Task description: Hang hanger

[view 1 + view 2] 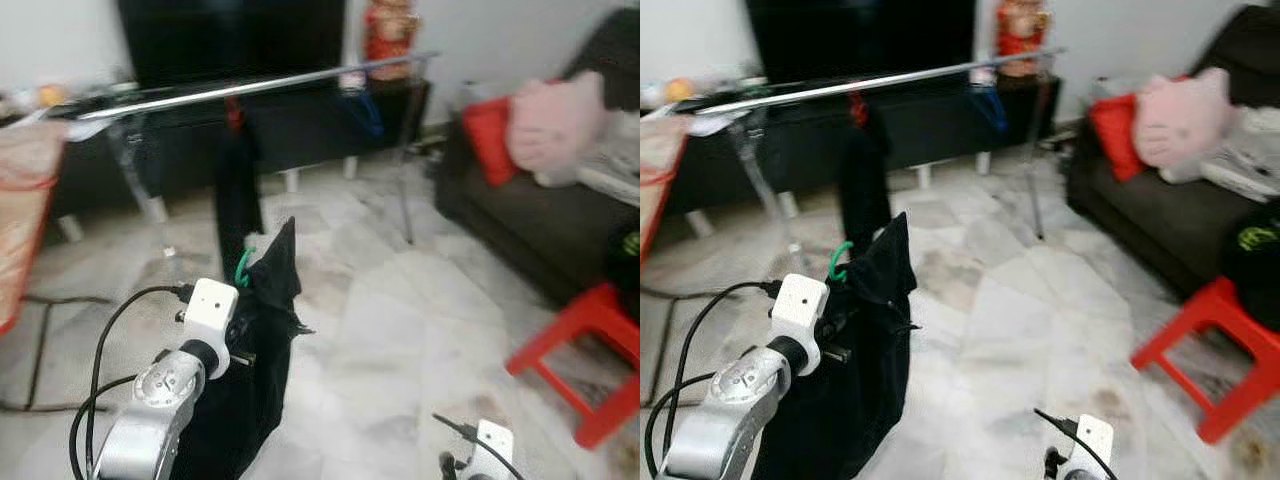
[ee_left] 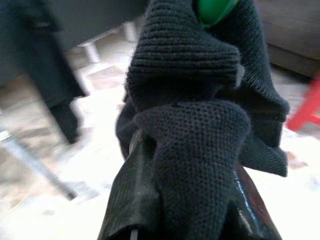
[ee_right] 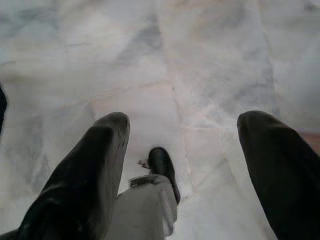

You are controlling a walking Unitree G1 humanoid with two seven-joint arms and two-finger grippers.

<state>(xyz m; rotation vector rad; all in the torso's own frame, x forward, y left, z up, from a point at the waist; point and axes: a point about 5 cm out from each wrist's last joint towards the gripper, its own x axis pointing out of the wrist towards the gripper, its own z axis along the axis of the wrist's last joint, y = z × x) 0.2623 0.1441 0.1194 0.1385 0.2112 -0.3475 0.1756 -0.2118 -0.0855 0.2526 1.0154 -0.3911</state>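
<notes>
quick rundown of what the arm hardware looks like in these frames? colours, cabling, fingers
Left arm: silver metal links, round joint cap, white boxy wrist camera module, black cables looping alongside. Right arm: the same white module with a thin black cable. Right end effector: two long, glossy black, round-tipped fingers. Left end effector's black fingers mostly wrapped in dark knit.

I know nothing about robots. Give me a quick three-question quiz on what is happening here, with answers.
1. True or false: the left hand is shut on a black garment with a green hanger in it.
2. What stands nearest the camera on the robot's right? A) red stool B) dark sofa C) pink plush
3. Fill in: a dark garment already hangs from the metal ____.

Key:
1. True.
2. A, the red stool; the sofa and plush are farther off.
3. Rail. The right hand hangs open over the floor.
</notes>
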